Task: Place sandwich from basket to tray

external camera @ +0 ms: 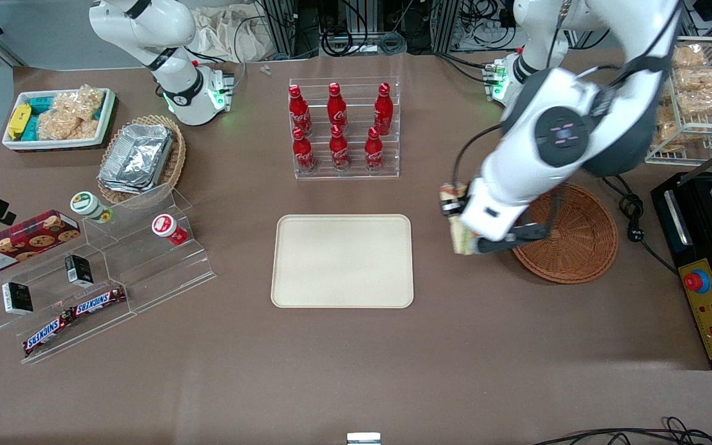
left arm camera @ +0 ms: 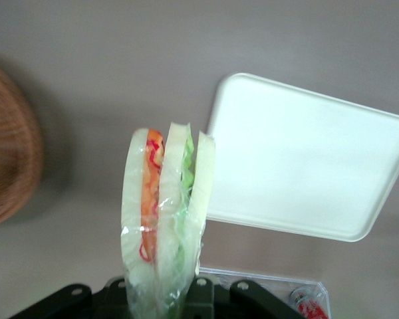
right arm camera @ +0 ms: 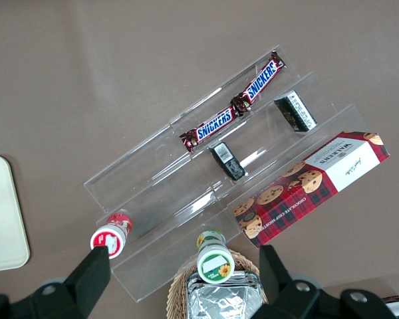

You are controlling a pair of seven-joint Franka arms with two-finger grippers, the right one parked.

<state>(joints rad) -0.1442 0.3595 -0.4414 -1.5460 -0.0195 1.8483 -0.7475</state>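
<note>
One sandwich [external camera: 458, 224] in hand [external camera: 462, 221].

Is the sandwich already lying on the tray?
No: in the front view the sandwich is held in the gripper above the bare table, between the basket and the tray, whose surface is bare.

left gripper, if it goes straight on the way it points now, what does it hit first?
Probably bare table. The left gripper, shut on the sandwich, points down between the basket and the tray; the sandwich would touch first. Depth is unclear; the tray's edge lies close.
</note>
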